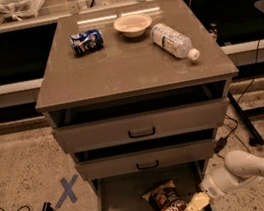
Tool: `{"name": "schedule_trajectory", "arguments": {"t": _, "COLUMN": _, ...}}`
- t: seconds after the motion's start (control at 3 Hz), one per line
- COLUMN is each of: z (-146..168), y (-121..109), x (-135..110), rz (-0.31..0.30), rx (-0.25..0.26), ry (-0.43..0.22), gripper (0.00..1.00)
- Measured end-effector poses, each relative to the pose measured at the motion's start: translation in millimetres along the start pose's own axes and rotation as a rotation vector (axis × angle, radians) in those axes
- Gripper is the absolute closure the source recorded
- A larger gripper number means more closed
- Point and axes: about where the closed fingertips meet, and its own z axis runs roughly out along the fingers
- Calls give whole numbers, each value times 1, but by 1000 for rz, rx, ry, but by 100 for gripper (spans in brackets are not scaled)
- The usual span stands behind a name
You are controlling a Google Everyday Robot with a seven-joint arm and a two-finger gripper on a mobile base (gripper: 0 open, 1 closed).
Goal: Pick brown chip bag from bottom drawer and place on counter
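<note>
- The bottom drawer [124, 205] of the cabinet is pulled out at its foot, so I count the opening step as done.
- The chip bag [165, 204] lies flat on that drawer's floor, right of the cabinet's centre line and tilted, with its pale end pointing to the cabinet's front right. It has not been lifted.
- My hand [199, 201] is down low at the cabinet's front right corner, over the drawer's right side and right at the bag's pale end. The white arm [255, 169] reaches in from the cabinet's right.
- I cannot tell how far the hand is open, or whether it has hold of the bag. It blends with the bag's pale end from this angle.
- My judgement: I am at the reach-and-grasp stage. The grip, the lift out of the drawer and the carry up are all yet to come.
- The tabletop [130, 67] on the cabinet carries a blue can [86, 41] at its back left, a bowl [132, 24] at its back middle and a water bottle [173, 41] lying at its back right.
- The front half of the cabinet's top is bare, so I would set the bag down there.
</note>
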Motion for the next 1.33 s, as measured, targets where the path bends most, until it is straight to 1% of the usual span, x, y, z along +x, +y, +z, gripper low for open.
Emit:
{"name": "schedule_trajectory", "arguments": {"t": 0.33, "z": 5, "y": 0, "x": 1, "rz": 4, "rx": -27, "ry": 21, "gripper": 0}}
{"name": "schedule_trajectory", "arguments": {"t": 0.67, "z": 30, "y": -16, "x": 21, "rz": 33, "rx": -45, "ry": 55, "gripper": 0}}
{"name": "schedule_trajectory", "arguments": {"t": 1.0, "z": 59, "y": -29, "x": 49, "rz": 83, "rx": -69, "ry": 61, "gripper": 0}}
{"name": "schedule_trajectory", "arguments": {"t": 1.33, "z": 79, "y": -35, "x": 65, "rz": 109, "rx": -100, "ry": 59, "gripper": 0}}
